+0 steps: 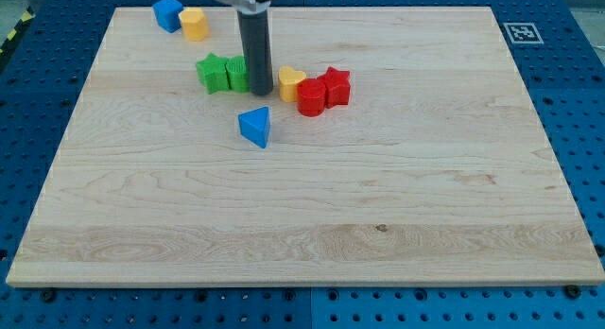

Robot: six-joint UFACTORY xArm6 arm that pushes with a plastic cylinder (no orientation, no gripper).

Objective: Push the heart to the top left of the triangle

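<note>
Nearest the table's (312, 263) bottom edge sits the blue triangle (255, 127), alone, a little left of the middle, with bare wood all around it. Farther back runs a row of blocks. At its right end a red star-like block (337, 86) touches a red round block (311, 98), and the yellow heart (290, 84) presses against that round block's left side. My tip (262, 92) stands just left of the heart, close beside it or touching; I cannot tell which. It stands just right of a green block (237, 74), partly hiding it. A green star-shaped block (213, 72) adjoins that one on the left. The heart lies above and right of the triangle. Farthest away, near the top left corner, a blue cube (168, 13) and a yellow block (194, 23) sit side by side. I have no claw, only the rod, holding nothing.
</note>
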